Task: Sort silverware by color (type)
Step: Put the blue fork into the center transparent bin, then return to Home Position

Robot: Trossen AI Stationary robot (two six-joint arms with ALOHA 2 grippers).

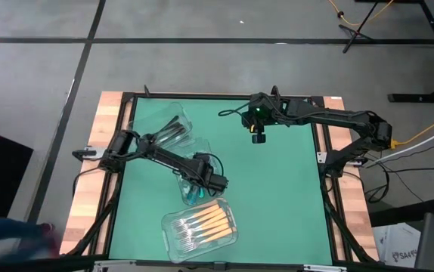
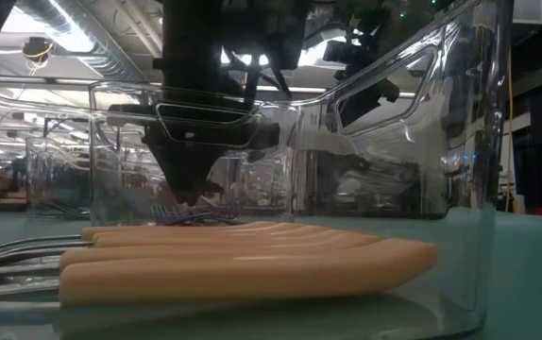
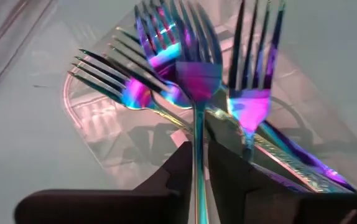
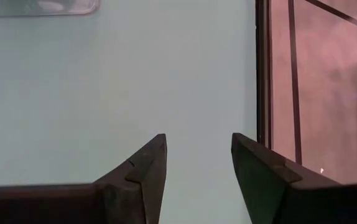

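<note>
Three clear containers sit on the green mat. The far-left one (image 1: 170,130) holds black utensils, the middle one (image 1: 189,193) holds iridescent forks (image 3: 135,93), and the near one (image 1: 199,227) holds orange-handled forks (image 2: 252,260) lying flat. My left gripper (image 3: 198,152) is lowered over the middle container (image 2: 191,184) and is shut on one iridescent fork (image 3: 188,56). My right gripper (image 1: 258,138) hovers open above the bare mat near the far edge (image 4: 198,146). My left gripper pinches one iridescent fork by its slim handle (image 3: 197,134), just behind the head, between its two fingers (image 3: 177,165). The fork runs along the fingers, tines pointing away from the wrist. Its head lies over the other iridescent forks in the container; whether it touches them cannot be told.
A wide stretch of green mat (image 1: 277,204) lies right of the containers. A dark frame (image 1: 319,151) and wooden strips border the mat. A blurred person's sleeve (image 1: 5,238) shows at the near left, off the table. Cables hang beside the right arm's base.
</note>
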